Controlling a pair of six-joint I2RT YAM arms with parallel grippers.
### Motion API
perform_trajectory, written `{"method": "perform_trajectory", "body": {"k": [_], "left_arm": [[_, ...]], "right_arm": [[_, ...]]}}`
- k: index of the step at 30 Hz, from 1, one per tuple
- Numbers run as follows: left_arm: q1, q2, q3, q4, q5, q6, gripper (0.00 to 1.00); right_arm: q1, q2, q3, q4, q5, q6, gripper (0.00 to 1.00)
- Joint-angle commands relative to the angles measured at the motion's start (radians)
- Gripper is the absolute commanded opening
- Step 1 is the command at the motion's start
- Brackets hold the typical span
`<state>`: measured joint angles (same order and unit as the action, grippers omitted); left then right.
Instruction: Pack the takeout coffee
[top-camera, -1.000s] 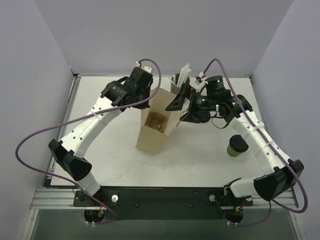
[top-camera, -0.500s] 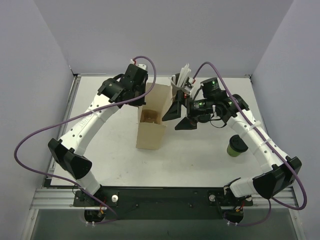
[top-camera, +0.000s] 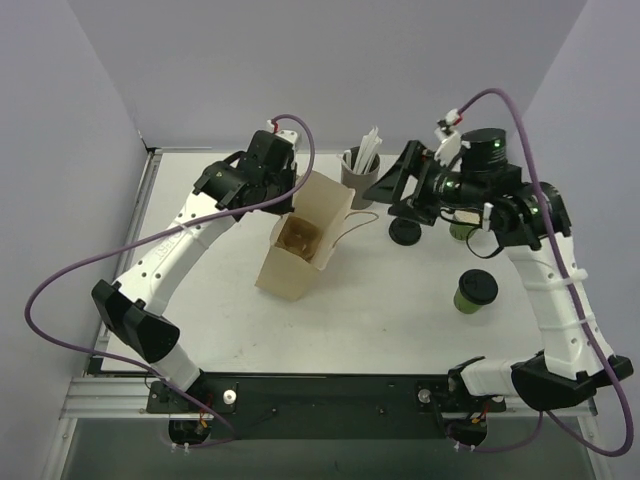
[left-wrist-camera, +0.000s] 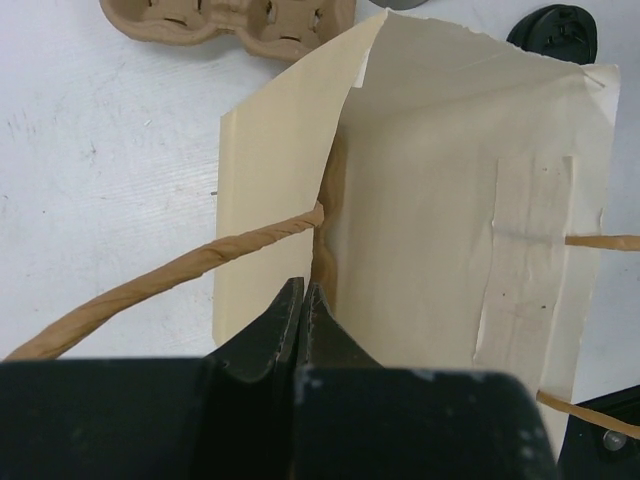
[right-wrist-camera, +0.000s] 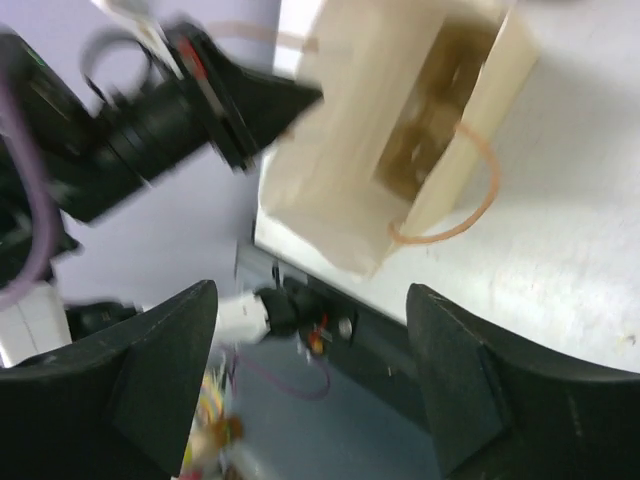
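Note:
The green takeout coffee cup (top-camera: 475, 291) with its black lid stands on the table at the right, in the top view only. A tan paper bag (top-camera: 300, 240) stands tilted at centre, mouth open, with something brown inside. It also shows in the left wrist view (left-wrist-camera: 450, 200) and the right wrist view (right-wrist-camera: 380, 150). My left gripper (top-camera: 290, 197) is shut on the bag's rim, and its jaws (left-wrist-camera: 303, 300) pinch the paper beside the twisted handle (left-wrist-camera: 150, 285). My right gripper (top-camera: 392, 190) hangs open and empty to the right of the bag, its fingers (right-wrist-camera: 150, 380) wide apart.
A grey cup of white straws (top-camera: 358, 168) stands behind the bag. A loose black lid (top-camera: 405, 233) lies under my right gripper. A bit of green (top-camera: 462, 231) shows under the right arm. A cardboard cup carrier (left-wrist-camera: 230, 15) shows past the bag.
My right gripper has drawn back up and to the right, away from the bag's mouth. The bag has tipped and shifted left while my left gripper keeps hold of its rim.

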<state>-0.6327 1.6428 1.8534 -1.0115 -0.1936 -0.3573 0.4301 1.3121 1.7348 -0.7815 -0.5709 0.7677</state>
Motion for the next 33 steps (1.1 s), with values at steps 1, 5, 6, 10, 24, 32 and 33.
{"method": "perform_trajectory", "body": {"k": [1, 5, 6, 10, 24, 32, 33], "left_arm": [[-0.004, -0.057, -0.025, 0.083, 0.056, 0.047, 0.00], [-0.007, -0.063, -0.042, 0.096, 0.063, 0.046, 0.00], [-0.009, -0.067, -0.046, 0.106, 0.069, 0.046, 0.00], [-0.016, -0.087, -0.069, 0.136, 0.080, 0.044, 0.00], [-0.061, -0.161, -0.128, 0.255, 0.091, 0.077, 0.00], [-0.101, -0.261, -0.253, 0.416, 0.089, 0.181, 0.00], [-0.108, -0.285, -0.273, 0.448, 0.091, 0.196, 0.00]], "right_arm": [[-0.005, 0.033, 0.213, -0.150, 0.315, -0.040, 0.63], [0.074, 0.176, 0.321, -0.246, 0.380, -0.099, 0.47], [0.085, 0.214, 0.313, -0.251, 0.393, -0.106, 0.47], [0.110, 0.279, 0.264, -0.237, 0.480, -0.119, 0.50], [0.121, 0.313, 0.079, -0.144, 0.505, -0.104, 0.45], [0.194, 0.124, -0.148, 0.004, 0.623, -0.131, 0.00], [0.214, 0.096, -0.184, 0.064, 0.647, -0.131, 0.00]]}}
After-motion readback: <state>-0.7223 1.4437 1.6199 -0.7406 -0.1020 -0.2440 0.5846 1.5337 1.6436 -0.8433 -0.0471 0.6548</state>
